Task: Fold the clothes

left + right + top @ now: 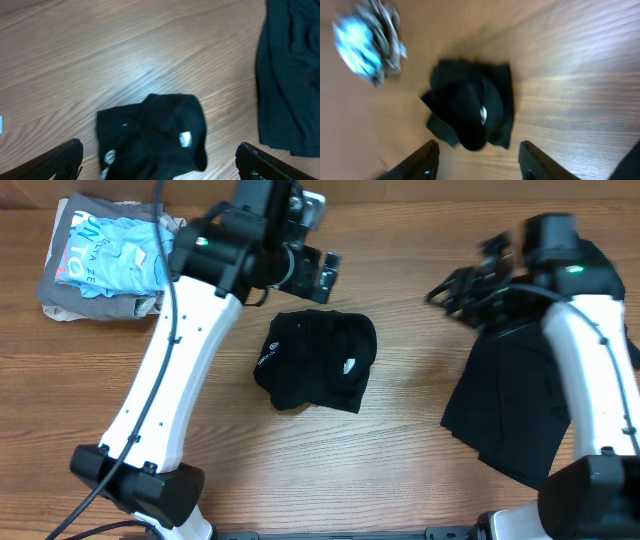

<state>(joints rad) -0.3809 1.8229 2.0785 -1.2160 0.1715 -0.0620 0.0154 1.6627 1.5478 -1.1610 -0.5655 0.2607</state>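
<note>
A black garment [315, 360] lies folded into a small bundle at the table's middle, its small white logo facing up; it also shows as the bundle [150, 137] and the bundle [470, 107]. A second black garment [515, 405] lies spread at the right, partly under my right arm, and shows as dark cloth [290, 75]. My left gripper [318, 272] hovers just behind the bundle, open, its fingers [60, 162] wide apart and empty. My right gripper [455, 288] hangs open to the bundle's right, and its fingers [422, 160] hold nothing.
A pile of grey and light-blue clothes [105, 255] sits at the back left, blurred as the pile [365, 42]. Both arm bases stand along the front edge. Bare wood shows between the bundle and the spread garment.
</note>
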